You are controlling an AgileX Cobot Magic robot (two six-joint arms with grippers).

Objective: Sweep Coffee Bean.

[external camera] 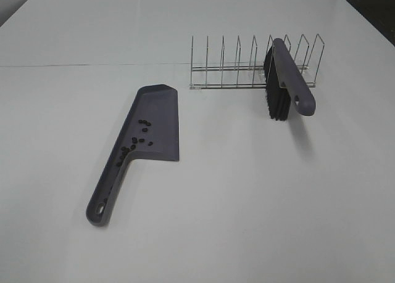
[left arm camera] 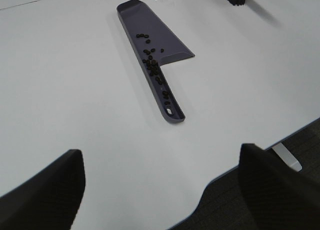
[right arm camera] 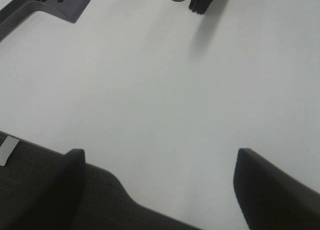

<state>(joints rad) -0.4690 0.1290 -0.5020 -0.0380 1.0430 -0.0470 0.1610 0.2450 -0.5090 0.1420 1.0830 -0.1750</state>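
**Both arms parked, nothing in hand**

Left gripper has its fingers spread wide, hanging over the near counter edge with nothing between them. Right gripper is the same deal: jaws apart, nothing held. Neither arm shows in the overhead view.

A wide white tabletop fills the scene. Toward its far side stands a thin silver wire rack with a row of upright dividers, set on the tabletop itself. Beyond the tabletop's near edge, dark grey carpeted floor shows.
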